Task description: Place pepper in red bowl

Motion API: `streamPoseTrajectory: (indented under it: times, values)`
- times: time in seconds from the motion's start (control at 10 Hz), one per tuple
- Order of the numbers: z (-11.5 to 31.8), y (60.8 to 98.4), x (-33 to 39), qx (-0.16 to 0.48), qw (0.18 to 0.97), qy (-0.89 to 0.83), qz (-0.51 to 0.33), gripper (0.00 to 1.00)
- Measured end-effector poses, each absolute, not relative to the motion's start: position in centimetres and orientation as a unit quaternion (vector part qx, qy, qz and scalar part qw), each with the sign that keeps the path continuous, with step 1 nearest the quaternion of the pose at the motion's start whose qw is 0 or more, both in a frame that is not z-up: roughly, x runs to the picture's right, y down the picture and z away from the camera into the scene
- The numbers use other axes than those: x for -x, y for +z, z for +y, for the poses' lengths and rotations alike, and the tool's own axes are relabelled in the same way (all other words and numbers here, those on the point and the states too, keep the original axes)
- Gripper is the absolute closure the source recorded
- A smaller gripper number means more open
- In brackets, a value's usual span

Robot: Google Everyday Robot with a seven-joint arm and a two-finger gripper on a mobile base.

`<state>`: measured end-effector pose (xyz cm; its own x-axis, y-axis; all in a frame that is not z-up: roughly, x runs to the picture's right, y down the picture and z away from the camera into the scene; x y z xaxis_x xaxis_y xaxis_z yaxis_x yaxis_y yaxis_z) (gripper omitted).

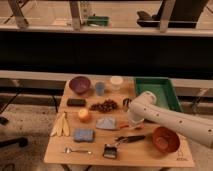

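The pepper (128, 127), slim and red-orange, lies on the wooden table (150, 156) just right of a blue-grey cloth. The red bowl (166, 139), round and glossy, stands at the table's front right and holds nothing. My white arm reaches in from the right, and its rounded end (143, 103) is above the table's middle right. The gripper (132, 120) points down from it, right over the pepper's right end. The arm hides most of the gripper.
A green tray (158, 93) sits at the back right. Along the back are a purple bowl (79, 84), a blue cup (100, 88) and a white cup (116, 82). An orange fruit (84, 115), dark grapes (104, 105), bananas (61, 125), a blue sponge (83, 134), a fork (77, 150) and a black-handled tool (129, 138) lie around.
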<state>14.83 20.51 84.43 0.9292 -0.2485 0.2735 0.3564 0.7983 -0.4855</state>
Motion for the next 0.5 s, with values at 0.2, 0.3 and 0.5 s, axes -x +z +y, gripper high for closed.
streamPoseTrajectory:
  times: [0.2,0.3,0.5]
  values:
    - [20.8,84.5,-15.0,0.280,0.941,-0.168,-0.083,0.78]
    - [20.6,84.2,-15.0,0.275,0.943,-0.171,-0.081,0.87]
    - [19.7,82.7,-14.4,0.256,0.947,-0.178,-0.078,1.00]
